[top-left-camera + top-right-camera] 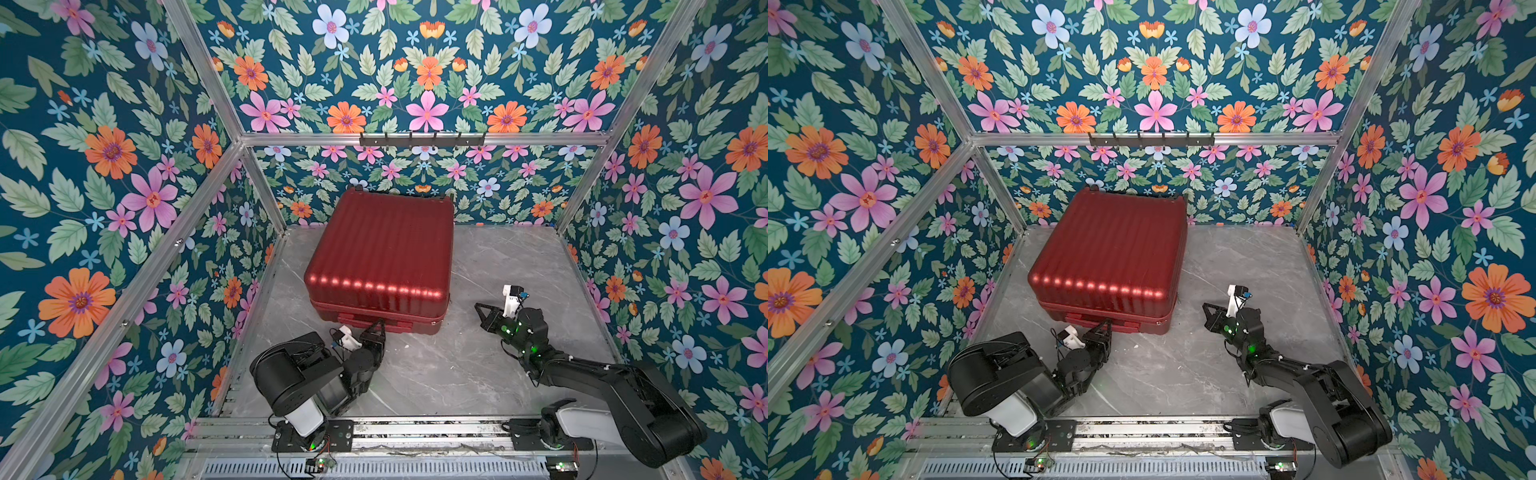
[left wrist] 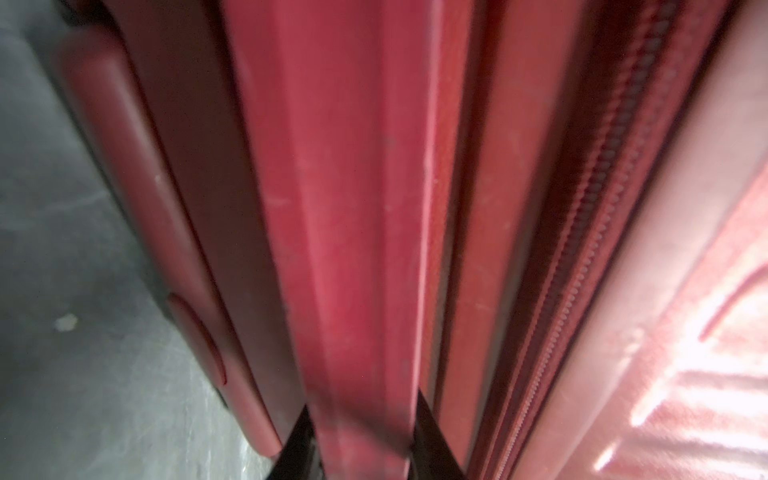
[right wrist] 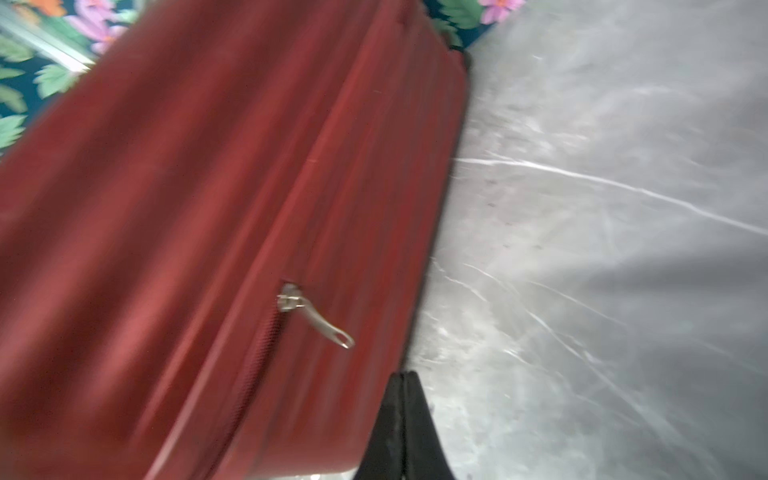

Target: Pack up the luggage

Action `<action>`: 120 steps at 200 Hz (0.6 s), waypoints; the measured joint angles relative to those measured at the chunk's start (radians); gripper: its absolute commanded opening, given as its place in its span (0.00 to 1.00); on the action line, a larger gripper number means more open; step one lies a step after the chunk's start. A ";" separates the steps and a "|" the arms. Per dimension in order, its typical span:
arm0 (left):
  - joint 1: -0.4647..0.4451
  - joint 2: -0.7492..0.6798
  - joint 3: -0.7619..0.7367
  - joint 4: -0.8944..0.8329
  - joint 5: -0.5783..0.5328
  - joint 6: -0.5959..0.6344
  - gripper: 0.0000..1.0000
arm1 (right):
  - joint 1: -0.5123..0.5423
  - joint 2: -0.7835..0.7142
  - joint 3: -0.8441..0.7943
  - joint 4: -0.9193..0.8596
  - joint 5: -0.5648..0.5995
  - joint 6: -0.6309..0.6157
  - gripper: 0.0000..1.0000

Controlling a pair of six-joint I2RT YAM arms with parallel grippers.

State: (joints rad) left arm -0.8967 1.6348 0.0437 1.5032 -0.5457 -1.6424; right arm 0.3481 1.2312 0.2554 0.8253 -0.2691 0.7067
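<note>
The luggage (image 1: 382, 249) (image 1: 1113, 249) is a dark-red ribbed suitcase lying flat with its lid down, at the back middle of the grey marble table (image 1: 457, 374). My left gripper (image 1: 379, 326) (image 1: 1106, 326) is at its front edge. In the left wrist view the left gripper (image 2: 361, 432) has a black finger on each side of the red handle bar (image 2: 357, 270), shut on it. My right gripper (image 1: 478, 306) (image 1: 1205, 306) is shut and empty, just off the luggage's front right corner. In the right wrist view the right gripper (image 3: 402, 378) is beside the red shell (image 3: 187, 208), where a silver zipper pull (image 3: 316, 318) hangs.
Floral walls with aluminium posts close in the table on three sides. A black hook rail (image 1: 422, 139) is on the back wall above the luggage. A metal rail (image 1: 415, 432) carrying both arm bases runs along the front edge.
</note>
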 measured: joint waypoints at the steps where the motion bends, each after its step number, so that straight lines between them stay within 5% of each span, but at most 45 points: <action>1: 0.000 0.000 0.000 -0.001 0.000 0.000 0.00 | 0.002 -0.006 0.003 -0.006 -0.003 -0.003 0.21; 20: 0.000 -0.008 0.006 -0.016 -0.005 0.001 0.00 | 0.058 -0.120 0.033 -0.117 -0.018 -0.047 0.46; 38: 0.000 -0.011 0.009 -0.023 -0.006 0.001 0.00 | 0.154 -0.256 0.051 -0.241 -0.005 -0.096 0.56; 74: 0.000 -0.010 0.016 -0.031 -0.010 0.002 0.00 | 0.285 -0.435 0.078 -0.494 0.066 -0.103 0.55; 120: 0.000 0.006 0.031 -0.030 -0.013 0.011 0.00 | 0.357 -0.376 0.194 -0.746 0.144 0.118 0.49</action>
State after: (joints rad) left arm -0.8967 1.6405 0.0746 1.4734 -0.5591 -1.6310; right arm 0.7052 0.8555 0.4492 0.0792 -0.1253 0.8246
